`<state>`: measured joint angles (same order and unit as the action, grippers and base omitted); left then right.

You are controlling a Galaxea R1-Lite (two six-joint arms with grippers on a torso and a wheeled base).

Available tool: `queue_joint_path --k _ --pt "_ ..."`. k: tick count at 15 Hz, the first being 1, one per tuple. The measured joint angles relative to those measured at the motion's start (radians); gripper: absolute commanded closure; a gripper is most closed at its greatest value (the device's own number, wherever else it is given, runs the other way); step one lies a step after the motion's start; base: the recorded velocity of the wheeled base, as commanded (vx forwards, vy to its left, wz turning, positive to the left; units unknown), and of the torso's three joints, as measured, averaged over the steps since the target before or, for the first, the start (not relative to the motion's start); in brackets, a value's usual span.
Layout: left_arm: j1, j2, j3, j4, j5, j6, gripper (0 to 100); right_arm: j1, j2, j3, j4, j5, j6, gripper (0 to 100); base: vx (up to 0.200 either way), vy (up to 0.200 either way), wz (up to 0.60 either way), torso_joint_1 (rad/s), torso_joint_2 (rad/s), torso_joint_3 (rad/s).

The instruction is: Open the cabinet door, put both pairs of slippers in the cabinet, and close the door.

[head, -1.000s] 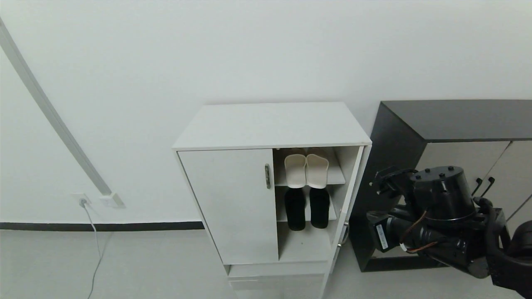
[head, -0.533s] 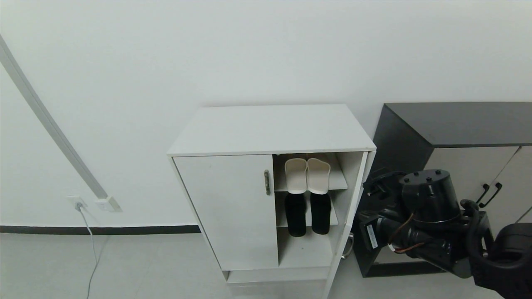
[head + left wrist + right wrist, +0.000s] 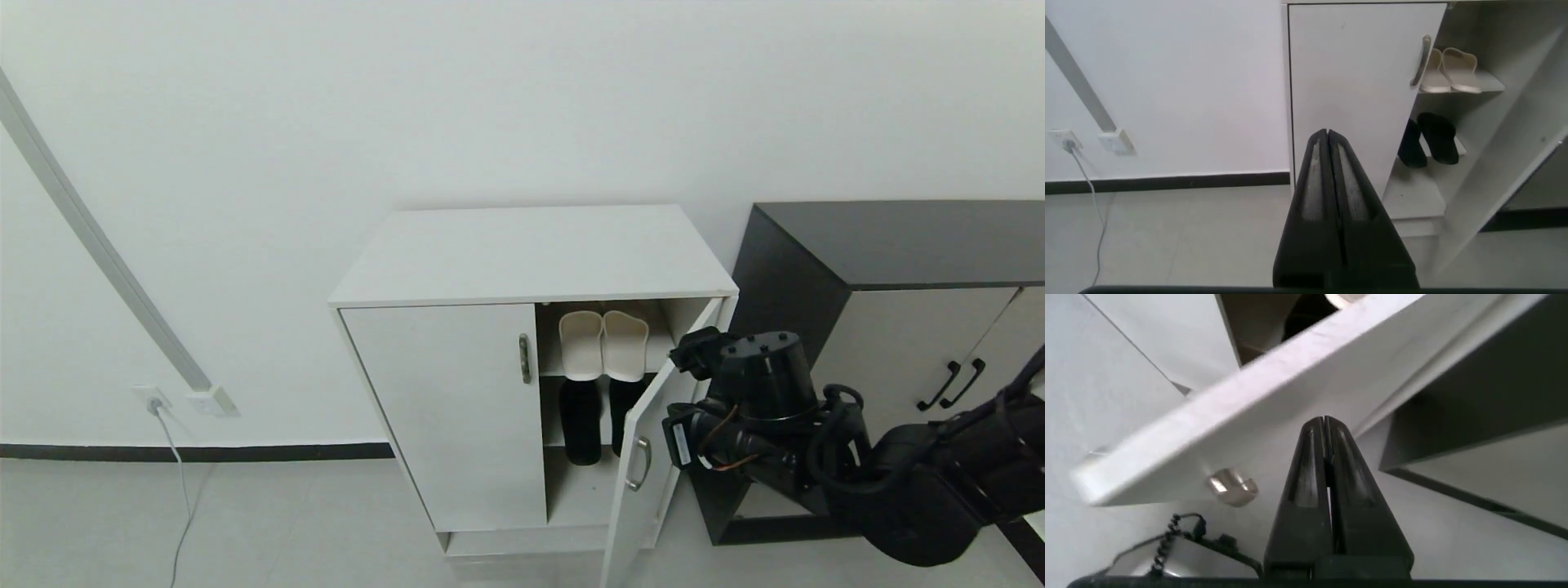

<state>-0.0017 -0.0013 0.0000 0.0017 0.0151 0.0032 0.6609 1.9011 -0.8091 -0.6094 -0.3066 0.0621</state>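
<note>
— Head view had both pairs inside the white cabinet [image 3: 531,253], didn't it? White slippers [image 3: 604,345] on the upper shelf, black slippers [image 3: 581,420] below.

— Yes, and the right door [image 3: 651,416] stood half-swung. The right gripper [image 3: 692,353] sat by its top edge with fingers pressed together on nothing. I couldn't tell whether it touched.

— And the left gripper [image 3: 1328,135]?

— Hung back, facing the left door [image 3: 449,408], fingers likewise closed and empty.

— So, how to shut it well?

— I'd have pushed the outer face out near the free edge, followed the arc, steered clear of the door handle [image 3: 639,463], and eased off once it was flush. The white heels looked to overhang their shelf and might catch.

— The room?

— Grey floor [image 3: 286,523], plain wall [image 3: 490,98], a socket [image 3: 153,398] with its cable [image 3: 189,490], and a dark cabinet [image 3: 898,237] just beside.
</note>
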Motion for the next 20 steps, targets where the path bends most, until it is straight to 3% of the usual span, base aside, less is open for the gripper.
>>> queue_joint_path --k 20 --pt "0.000 0.000 0.000 0.000 0.001 -0.001 100 -0.042 0.400 -0.390 -0.155 0.000 0.043 100 0.000 0.000 0.00 0.000 0.00 0.000"
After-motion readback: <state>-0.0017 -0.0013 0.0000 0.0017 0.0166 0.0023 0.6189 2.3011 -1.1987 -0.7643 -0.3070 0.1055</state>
